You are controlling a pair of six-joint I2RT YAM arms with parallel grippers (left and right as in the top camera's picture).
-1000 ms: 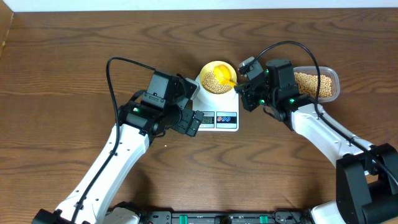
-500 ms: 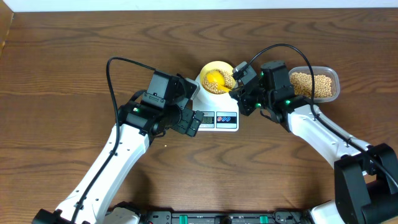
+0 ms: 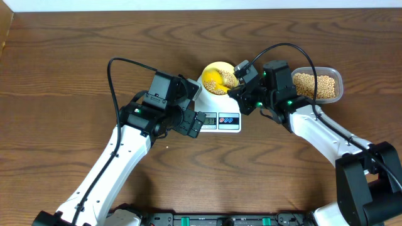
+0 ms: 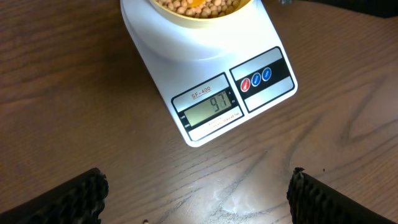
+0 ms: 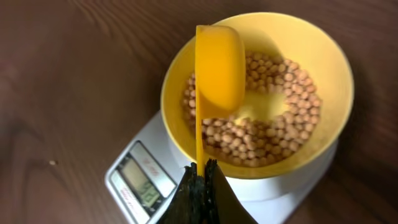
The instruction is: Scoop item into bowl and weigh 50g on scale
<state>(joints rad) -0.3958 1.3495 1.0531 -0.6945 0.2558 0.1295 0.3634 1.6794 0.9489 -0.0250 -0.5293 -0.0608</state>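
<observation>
White scale (image 4: 186,68) | label (image 4: 200,93) SF-400 | LCD (image 4: 210,107) 97 | beans (image 5: 286,137) in yellow bowl (image 5: 336,68)

Way to the bowl (image 3: 218,78) from above is barred by the scoop (image 5: 219,68), clamped in the right tool (image 5: 200,180). Beside the scale (image 4: 205,68), on its left, stands the left tool (image 3: 192,105), spread wide. A tub (image 3: 317,85) sits near the far edge, right. The table (image 3: 63,63) lies open at its far-left corner and left edge.

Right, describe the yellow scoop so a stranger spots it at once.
On the brown wooden table stands a white digital scale carrying a round pale-yellow bowl of tan beans. Over that bowl, the right gripper pinches the thin handle of an orange-yellow plastic scoop. It is smaller and deeper yellow than the bowl, and handled.
</observation>
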